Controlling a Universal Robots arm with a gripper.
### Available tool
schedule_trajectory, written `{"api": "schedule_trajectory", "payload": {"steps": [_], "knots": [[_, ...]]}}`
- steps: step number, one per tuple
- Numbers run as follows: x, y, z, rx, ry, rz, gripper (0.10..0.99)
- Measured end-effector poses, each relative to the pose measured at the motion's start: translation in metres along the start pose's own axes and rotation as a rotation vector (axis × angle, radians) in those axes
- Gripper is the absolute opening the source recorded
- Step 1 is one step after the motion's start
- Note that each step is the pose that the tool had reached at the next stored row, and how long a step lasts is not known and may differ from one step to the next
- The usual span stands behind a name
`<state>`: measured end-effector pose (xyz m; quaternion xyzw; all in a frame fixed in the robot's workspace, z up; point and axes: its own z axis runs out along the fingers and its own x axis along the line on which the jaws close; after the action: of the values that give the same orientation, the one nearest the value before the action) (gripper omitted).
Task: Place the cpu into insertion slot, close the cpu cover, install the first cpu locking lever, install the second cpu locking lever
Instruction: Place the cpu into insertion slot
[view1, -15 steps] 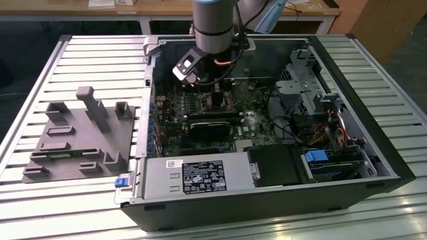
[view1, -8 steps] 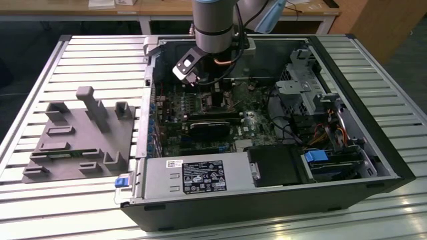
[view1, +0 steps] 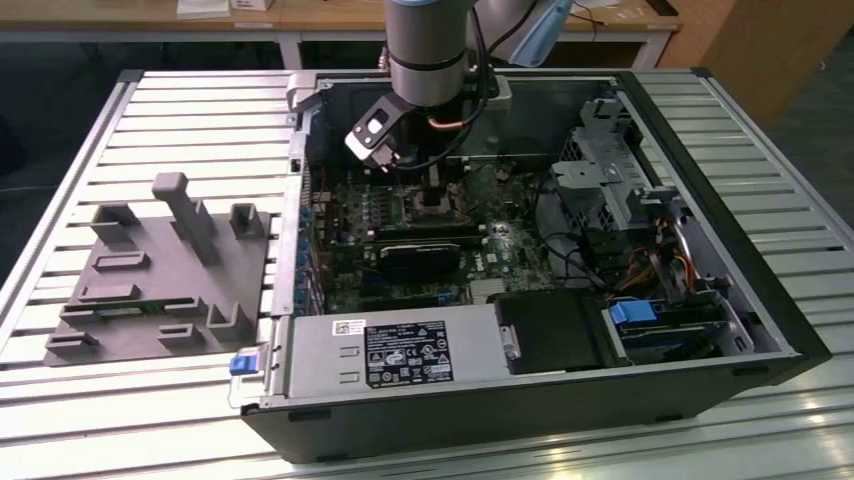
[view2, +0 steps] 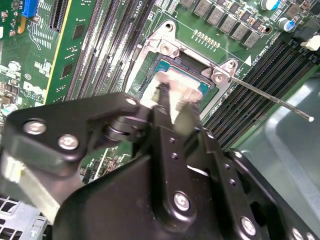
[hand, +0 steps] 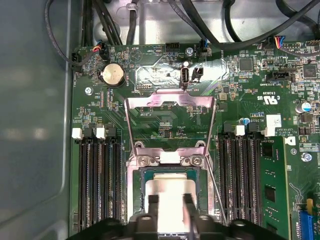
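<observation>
The gripper (view1: 430, 190) hangs from the arm in the upper centre of the exterior view, pointing straight down into the open computer case (view1: 400, 425). Whether it grips anything or has let go cannot be told.

Directly under its tip, in both wrist views, is the cpu (hand: 170, 185). The silvery top faces up and lies level, and its edges are square to the insertion slot (hand: 133, 192). The chip sits within the slot's metal rim, with the green border showing all round inside it. Fully seated or a hair above, I cannot tell. So the line that matters runs straight down from tool to chip to socket, with no offset to either side.

Beyond the slot, on the side towards the round coin battery (hand: 112, 75), the cpu cover (hand: 170, 96) is swung back on its hinge and tilted up off the board. It leaves the socket uncovered, so the cover is not yet closed.

One locking lever (view2: 270, 100), a thin rod, juts free from a corner of the socket. The long black memory slots (hand: 97, 185) run alongside it.
</observation>
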<state>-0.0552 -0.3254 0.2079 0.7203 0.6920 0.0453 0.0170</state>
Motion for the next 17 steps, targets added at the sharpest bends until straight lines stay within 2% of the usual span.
{"api": "schedule_trajectory", "payload": {"steps": [2,3,5,11,17], "knots": [[0.0000,0.0000,-0.0001,0.000,0.0000,0.000,0.235],[0.0000,0.0000,-0.0001,0.000,0.0000,0.000,0.235],[0.0000,0.0000,-0.0001,0.000,0.0000,0.000,0.122],[0.0000,0.0000,-0.0003,0.000,0.0000,0.000,0.102],[0.0002,0.0055,0.0002,0.000,-0.0001,0.000,0.102]]}}
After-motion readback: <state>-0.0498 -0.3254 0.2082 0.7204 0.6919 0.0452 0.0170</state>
